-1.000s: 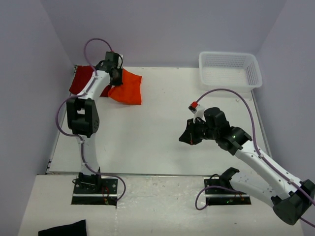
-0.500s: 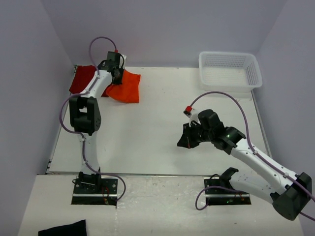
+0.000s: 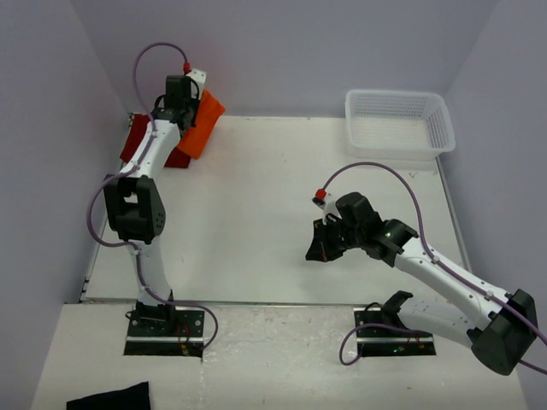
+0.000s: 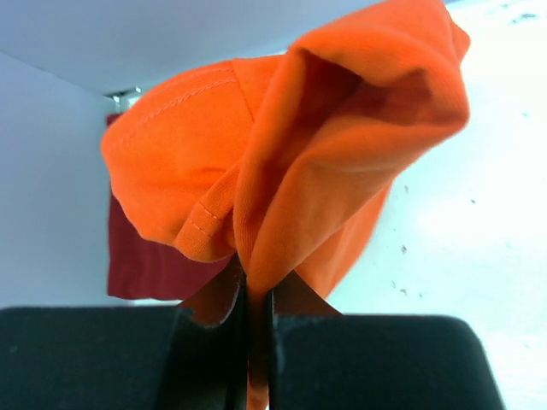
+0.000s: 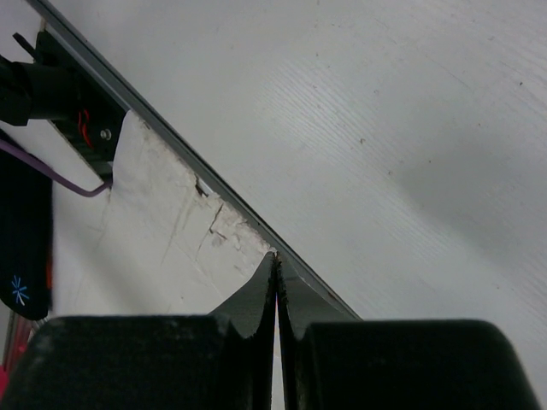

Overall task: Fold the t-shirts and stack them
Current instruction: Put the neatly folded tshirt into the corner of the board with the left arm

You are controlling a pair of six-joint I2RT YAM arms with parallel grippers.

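Left claw (image 4: 254, 295) pinches the soft, floppy orange t-shirt (image 4: 325, 145) by its hem, beside the red t-shirt (image 3: 134, 141); right claw (image 5: 276, 272) is closed, empty.

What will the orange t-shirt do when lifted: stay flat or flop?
Probably flop: pinched in the left gripper, the orange t-shirt bunches into soft, drooping folds. It seems light, since one small pinch holds it up. It might slip, as little cloth sits between the jaws.
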